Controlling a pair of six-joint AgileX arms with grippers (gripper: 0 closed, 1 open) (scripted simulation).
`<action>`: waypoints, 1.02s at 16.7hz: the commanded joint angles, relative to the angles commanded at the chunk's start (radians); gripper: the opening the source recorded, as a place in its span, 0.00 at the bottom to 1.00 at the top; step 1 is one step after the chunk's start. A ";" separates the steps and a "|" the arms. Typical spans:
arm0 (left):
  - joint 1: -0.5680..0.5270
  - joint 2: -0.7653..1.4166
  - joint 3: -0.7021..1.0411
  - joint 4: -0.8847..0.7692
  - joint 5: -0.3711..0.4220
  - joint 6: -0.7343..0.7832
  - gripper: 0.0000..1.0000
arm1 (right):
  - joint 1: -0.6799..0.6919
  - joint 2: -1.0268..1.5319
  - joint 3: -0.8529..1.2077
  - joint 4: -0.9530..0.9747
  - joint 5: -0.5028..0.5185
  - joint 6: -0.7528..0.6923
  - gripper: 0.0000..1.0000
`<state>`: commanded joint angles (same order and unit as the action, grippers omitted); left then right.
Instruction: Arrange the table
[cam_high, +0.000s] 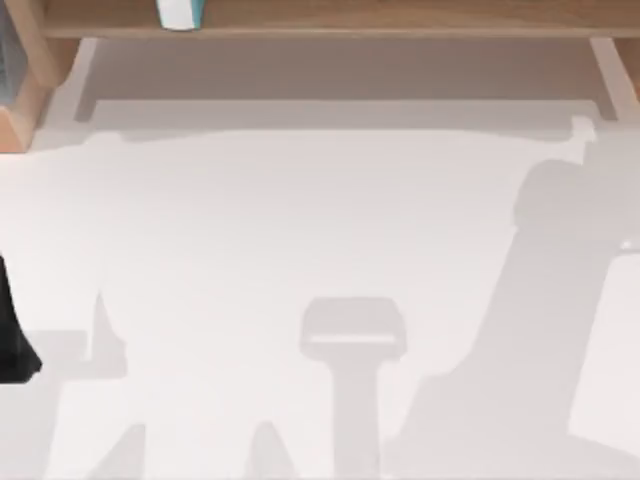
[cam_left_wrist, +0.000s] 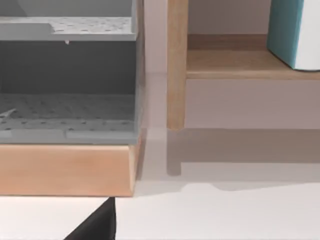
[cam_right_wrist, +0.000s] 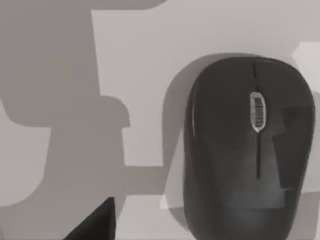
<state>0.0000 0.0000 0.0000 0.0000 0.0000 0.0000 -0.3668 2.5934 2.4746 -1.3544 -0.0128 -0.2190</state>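
The table (cam_high: 300, 230) is the broad matte white top, spreading from 9 o'clock to 3 o'clock in the top view and down to 6 o'clock. It lies flat. Its outer edges fall outside the view, so I cannot tell its long axis. Along 12 o'clock stands the wooden shelf frame (cam_high: 400, 20), its front rail running from 9 to 3 o'clock. A white and teal container (cam_high: 180, 12) sits on it at about 11 o'clock.

My left arm (cam_high: 12, 335) shows as a black shape at the 9 o'clock edge of the top view, over the table. In the left wrist view a dark wedge of the left gripper (cam_left_wrist: 95, 225) hangs over the white tabletop, close to the shelf frame's base. Beyond it are a grey perforated bin (cam_left_wrist: 67, 85) set on a wooden ledge, an upright wooden post (cam_left_wrist: 176, 65) and the container on the shelf board. I cannot tell whether this gripper is spread or pressed together.

In the right wrist view a dark wedge of the right gripper (cam_right_wrist: 95, 225) hangs above the table, which lies directly below it with arm shadows across it. A black computer mouse (cam_right_wrist: 240, 165) rests flat on the table just beside the wedge, apart from it. A silver scroll wheel (cam_right_wrist: 257, 112) sits on the mouse's midline. I cannot tell whether the right gripper is spread or pressed together; it pinches nothing that I can see.
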 joint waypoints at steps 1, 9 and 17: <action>0.000 0.000 0.000 0.000 0.000 0.000 1.00 | 0.000 0.000 0.000 0.000 0.000 0.000 1.00; 0.000 0.000 0.000 0.000 0.000 0.000 1.00 | -0.005 -0.008 -0.030 0.021 -0.001 -0.006 1.00; 0.000 0.000 0.000 0.000 0.000 0.000 1.00 | 0.002 0.008 -0.103 0.111 0.000 0.002 1.00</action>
<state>0.0000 0.0000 0.0000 0.0000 0.0000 0.0000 -0.3652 2.6015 2.3716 -1.2434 -0.0125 -0.2173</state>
